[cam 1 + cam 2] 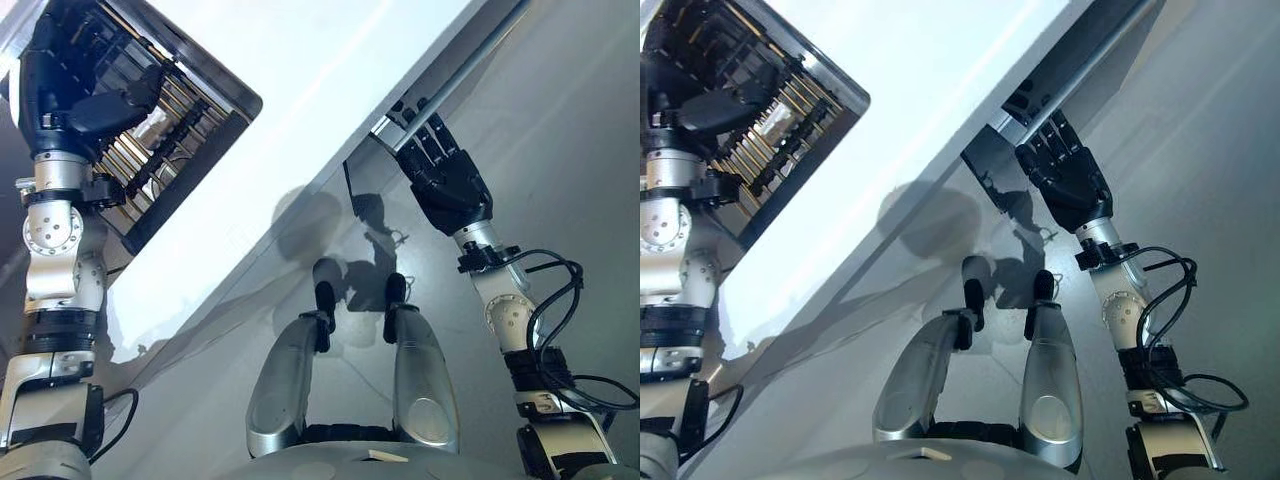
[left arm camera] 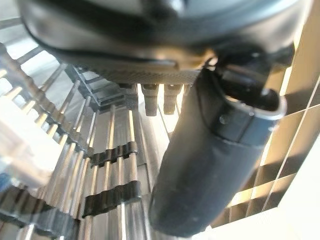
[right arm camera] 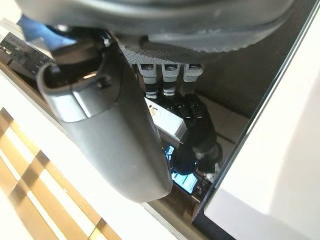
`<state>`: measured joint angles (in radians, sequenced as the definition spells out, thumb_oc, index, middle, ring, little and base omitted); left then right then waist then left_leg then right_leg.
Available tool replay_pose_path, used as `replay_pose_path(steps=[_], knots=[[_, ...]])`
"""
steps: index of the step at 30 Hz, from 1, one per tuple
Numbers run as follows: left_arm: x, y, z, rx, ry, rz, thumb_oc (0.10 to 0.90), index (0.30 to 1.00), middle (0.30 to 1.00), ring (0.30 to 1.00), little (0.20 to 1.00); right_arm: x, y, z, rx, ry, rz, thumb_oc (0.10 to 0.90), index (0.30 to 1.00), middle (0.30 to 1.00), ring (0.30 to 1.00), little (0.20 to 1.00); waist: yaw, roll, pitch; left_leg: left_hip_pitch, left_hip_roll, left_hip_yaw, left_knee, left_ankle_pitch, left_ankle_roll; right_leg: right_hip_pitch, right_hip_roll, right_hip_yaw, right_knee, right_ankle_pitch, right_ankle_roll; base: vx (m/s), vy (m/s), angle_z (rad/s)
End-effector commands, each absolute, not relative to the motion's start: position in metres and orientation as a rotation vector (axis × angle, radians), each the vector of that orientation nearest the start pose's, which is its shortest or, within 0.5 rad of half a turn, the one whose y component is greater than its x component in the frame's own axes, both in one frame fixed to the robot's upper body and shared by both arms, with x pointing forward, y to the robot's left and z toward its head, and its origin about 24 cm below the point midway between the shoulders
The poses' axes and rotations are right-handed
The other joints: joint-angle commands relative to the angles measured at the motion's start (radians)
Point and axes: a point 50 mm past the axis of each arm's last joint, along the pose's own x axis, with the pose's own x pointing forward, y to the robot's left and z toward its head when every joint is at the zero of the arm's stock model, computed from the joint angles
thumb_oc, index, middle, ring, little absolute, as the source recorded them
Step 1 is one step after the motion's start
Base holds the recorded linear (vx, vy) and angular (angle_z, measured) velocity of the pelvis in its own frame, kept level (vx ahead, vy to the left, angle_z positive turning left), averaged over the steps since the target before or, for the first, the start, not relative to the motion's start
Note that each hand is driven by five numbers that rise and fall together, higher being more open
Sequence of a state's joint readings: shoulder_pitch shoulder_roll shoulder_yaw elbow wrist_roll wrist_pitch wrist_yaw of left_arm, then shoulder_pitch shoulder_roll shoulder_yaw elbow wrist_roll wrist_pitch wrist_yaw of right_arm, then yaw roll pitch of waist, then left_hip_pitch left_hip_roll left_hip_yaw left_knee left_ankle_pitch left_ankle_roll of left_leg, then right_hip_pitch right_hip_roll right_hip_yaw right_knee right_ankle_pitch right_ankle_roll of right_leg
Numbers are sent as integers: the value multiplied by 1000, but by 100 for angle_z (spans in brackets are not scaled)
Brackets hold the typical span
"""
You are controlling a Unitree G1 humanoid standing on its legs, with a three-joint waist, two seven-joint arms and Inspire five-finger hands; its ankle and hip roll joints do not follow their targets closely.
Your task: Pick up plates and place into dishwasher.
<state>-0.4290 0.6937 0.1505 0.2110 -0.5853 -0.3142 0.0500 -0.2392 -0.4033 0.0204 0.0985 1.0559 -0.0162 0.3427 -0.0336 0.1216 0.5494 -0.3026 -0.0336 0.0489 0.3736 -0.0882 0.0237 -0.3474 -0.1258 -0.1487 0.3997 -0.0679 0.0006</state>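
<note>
The dishwasher rack (image 1: 185,130) of metal tines sits in a dark frame at the upper left. My left hand (image 1: 80,90) hovers over it with the thumb (image 2: 215,165) standing out and nothing in its grasp. A pale, blurred shape (image 2: 20,145) lies among the tines (image 2: 107,170); I cannot tell whether it is a plate. My right hand (image 1: 445,175) is at the upper right, its straight fingers (image 3: 195,125) reaching to the edge of the white panel (image 1: 330,90), by the metal bar (image 1: 470,65), holding nothing.
The broad white panel slants across the middle between the two hands. A dark gap (image 3: 235,75) opens beside its edge at the right hand. Grey floor (image 1: 580,150) lies to the right and below.
</note>
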Motion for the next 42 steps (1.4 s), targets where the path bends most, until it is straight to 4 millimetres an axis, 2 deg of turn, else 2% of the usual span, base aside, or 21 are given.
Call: replay_pose_path(steps=[1, 3, 4, 5, 7, 9, 14, 18, 19, 21, 23, 25, 28, 31, 38, 42], knots=[[273, 277, 206, 2, -755, 110, 800, 900, 900, 900, 900, 290, -181, 157, 641, -560, 400, 800, 900, 900, 900, 900, 35, -87, -47, 91, -52, 48, -65, -16, 52, 97, 41, 51, -68, -3, 32, 34, 60, 6], [267, 272, 192, -72, -727, 93, 800, 900, 900, 900, 900, 281, -200, 136, 654, -546, 243, 800, 900, 900, 900, 900, 36, -99, -71, 123, -50, 46, -101, -6, 54, 130, 40, 46, -101, 7, 38, 36, 49, 4], [266, 271, 189, -82, -717, 87, 800, 900, 900, 900, 900, 279, -203, 132, 662, -546, 223, 800, 900, 900, 900, 900, 36, -101, -78, 131, -50, 45, -112, -3, 54, 138, 40, 44, -111, 10, 40, 79, 47, 10], [261, 267, 171, -186, -666, 58, 800, 900, 900, 900, 900, 270, -210, 113, 743, -521, 161, 800, 900, 900, 900, 900, 33, -110, -104, 164, -49, 39, -145, 0, 54, 170, 42, 40, -140, 14, 47, 84, 41, 11], [257, 264, 159, -252, -645, 50, 800, 900, 900, 900, 900, 265, -214, 101, 759, -503, 98, 800, 900, 900, 900, 900, 30, -115, -124, 191, -49, 34, -171, 4, 54, 197, 46, 37, -164, 18, 52, 54, 40, 6], [254, 259, 144, -309, -603, 64, 800, 900, 900, 900, 900, 257, -222, 84, 719, -451, -12, 800, 900, 900, 900, 900, 23, -122, -171, 247, -46, 31, -230, 13, 49, 249, 56, 31, -216, 24, 60, 80, 34, -1], [250, 261, 125, -350, -539, 102, 800, 900, 900, 900, 900, 245, -239, 61, 580, -346, -172, 800, 900, 900, 900, 900, 8, -134, -241, 310, -44, 30, -295, 25, 41, 304, 75, 39, -279, 42, 66, 58, 7, 4], [250, 262, 112, -368, -498, 118, 800, 900, 900, 900, 900, 231, -256, 20, 527, -141, -324, 800, 900, 900, 900, 900, -5, -139, -313, 364, -40, 34, -363, 35, 34, 348, 94, 50, -334, 55, 68, 50, -8, 4], [250, 263, 112, -368, -497, 119, 800, 900, 900, 900, 900, 230, -257, 16, 518, -124, -335, 800, 900, 900, 900, 900, -6, -139, -316, 370, -40, 35, -371, 36, 33, 353, 96, 50, -341, 57, 68, 13, -7, -3], [252, 263, 111, -369, -500, 113, 800, 900, 900, 900, 900, 222, -262, -8, 462, 12, -392, 800, 900, 900, 900, 900, -12, -137, -336, 394, -38, 39, -403, 42, 29, 374, 104, 50, -366, 65, 69, 6, -10, -4], [253, 262, 114, -370, -507, 106, 800, 900, 900, 900, 900, 216, -265, -22, 420, 103, -427, 800, 900, 900, 900, 900, -13, -135, -347, 408, -36, 40, -424, 47, 26, 387, 108, 44, -379, 66, 69, 1, -7, -2], [255, 262, 115, -368, -515, 99, 800, 900, 900, 900, 900, 204, -267, -44, 389, 230, -449, 800, 900, 900, 900, 900, -13, -132, -357, 425, -33, 41, -442, 48, 22, 403, 111, 35, -388, 63, 68, -2, -5, -2], [257, 262, 119, -370, -521, 87, 800, 900, 900, 900, 900, 191, -267, -66, 342, 381, -460, 800, 900, 900, 900, 900, -14, -128, -369, 436, -31, 44, -449, 46, 21, 414, 111, 29, -389, 57, 66, -3, -3, -5], [258, 261, 121, -379, -527, 68, 800, 900, 900, 900, 900, 170, -265, -91, 312, 551, -462, 800, 900, 900, 900, 900, -16, -125, -380, 448, -29, 49, -450, 39, 21, 431, 111, 22, -393, 50, 64, 10, 1, -3], [261, 259, 128, -394, -546, 35, 800, 900, 900, 900, 900, 129, -266, -125, 254, 816, -438, 800, 900, 900, 900, 900, -16, -118, -396, 465, -32, 38, -453, 30, 22, 451, 115, 17, -401, 42, 61, 0, 0, 0], [263, 254, 136, -404, -568, -5, 800, 900, 900, 900, 900, 104, -266, -139, 148, 982, -372, 800, 900, 900, 900, 900, -14, -115, -407, 468, -31, 34, -456, 30, 21, 459, 117, 13, -408, 40, 60, 10, 10, 6]])
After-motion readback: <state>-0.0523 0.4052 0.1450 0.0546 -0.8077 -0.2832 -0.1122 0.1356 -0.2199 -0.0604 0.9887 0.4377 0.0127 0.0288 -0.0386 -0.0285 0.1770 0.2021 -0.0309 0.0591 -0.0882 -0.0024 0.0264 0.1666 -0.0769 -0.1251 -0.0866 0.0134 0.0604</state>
